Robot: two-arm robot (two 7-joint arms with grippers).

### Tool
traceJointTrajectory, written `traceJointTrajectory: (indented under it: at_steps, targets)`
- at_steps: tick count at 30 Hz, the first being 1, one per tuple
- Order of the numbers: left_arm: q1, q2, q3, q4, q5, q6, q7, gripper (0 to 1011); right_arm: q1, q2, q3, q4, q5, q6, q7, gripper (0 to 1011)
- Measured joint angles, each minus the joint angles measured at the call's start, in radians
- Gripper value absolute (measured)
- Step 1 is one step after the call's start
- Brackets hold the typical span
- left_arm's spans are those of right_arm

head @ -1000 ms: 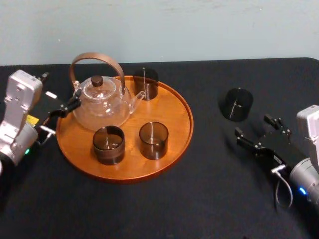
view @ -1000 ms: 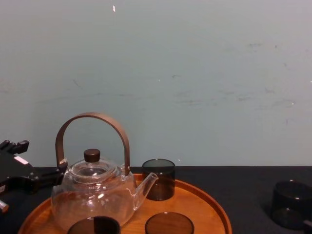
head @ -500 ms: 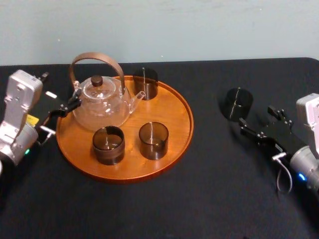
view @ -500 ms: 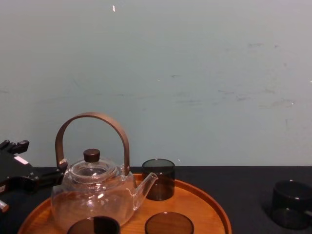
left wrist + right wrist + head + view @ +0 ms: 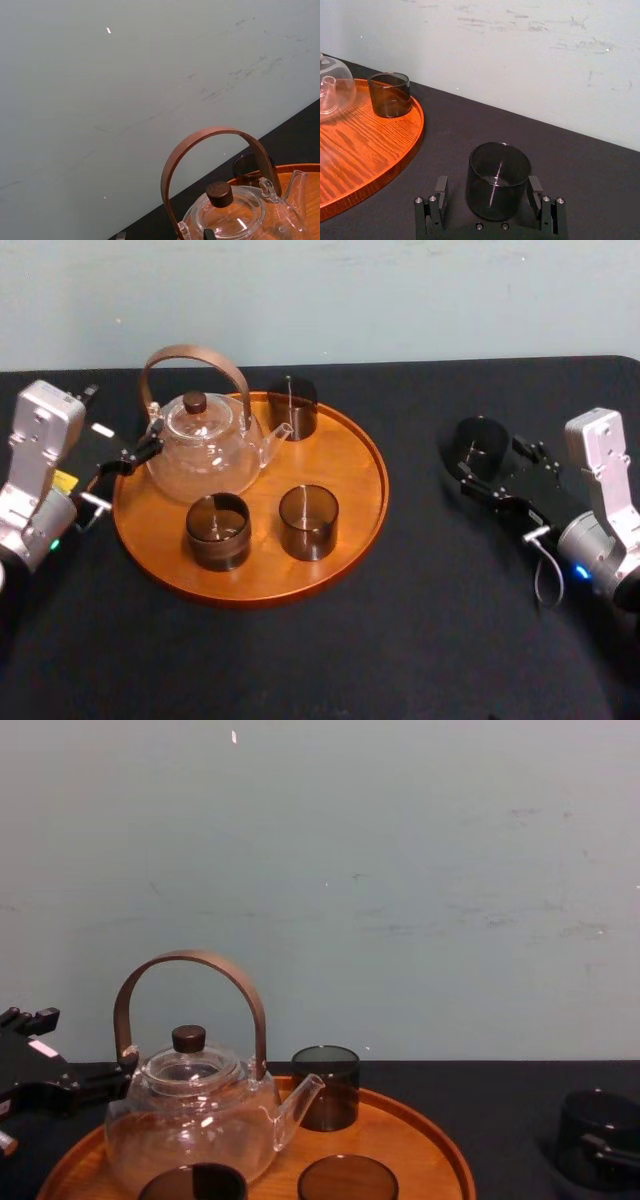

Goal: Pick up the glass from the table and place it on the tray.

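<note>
Clearly the jaws of the right gripper (image 5: 488,192) stand apart, one on each side of the dark glass (image 5: 497,175), not closed on it. The glass stands upright on the black table (image 5: 420,620), well to the right of the round wooden tray (image 5: 340,455). On the tray are a clear teapot (image 5: 205,445) and three other dark glasses (image 5: 308,522). The left gripper (image 5: 140,450) is parked just beside the tray's left rim.

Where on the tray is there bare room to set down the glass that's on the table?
The tray's right side is bare, between the rear glass, the front-right glass and the rim. Teapot and front-left glass crowd the left.
</note>
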Motion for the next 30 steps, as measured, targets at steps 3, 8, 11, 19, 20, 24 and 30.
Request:
traceJointTrajectory:
  at_steps: [3,8,11,19,20,24,30]
  targets:
    - [0.000,0.000,0.000,0.000,0.000,0.000,0.000,1001,0.014,-0.004,-0.004,0.022,0.000,-0.005,0.003,1002]
    - [0.000,0.000,0.000,0.000,0.000,0.000,0.000,1001,0.031,-0.008,-0.006,0.046,0.000,-0.008,0.006,1002]
    - [0.000,0.000,0.000,0.000,0.000,0.000,0.000,1001,0.037,-0.010,-0.007,0.055,0.000,-0.009,0.007,1003]
    - [0.000,0.000,0.000,0.000,0.000,0.000,0.000,1001,0.044,-0.013,-0.010,0.061,0.002,-0.007,0.007,1002]
    - [0.000,0.000,0.000,0.000,0.000,0.000,0.000,1001,0.045,-0.013,-0.011,0.062,0.003,-0.006,0.007,1002]
    - [0.000,0.000,0.000,0.000,0.000,0.000,0.000,1001,0.054,-0.015,-0.013,0.072,0.004,-0.006,0.009,1002]
    - [0.000,0.000,0.000,0.000,0.000,0.000,0.000,1001,0.085,-0.021,-0.017,0.108,0.008,-0.008,0.016,1002]
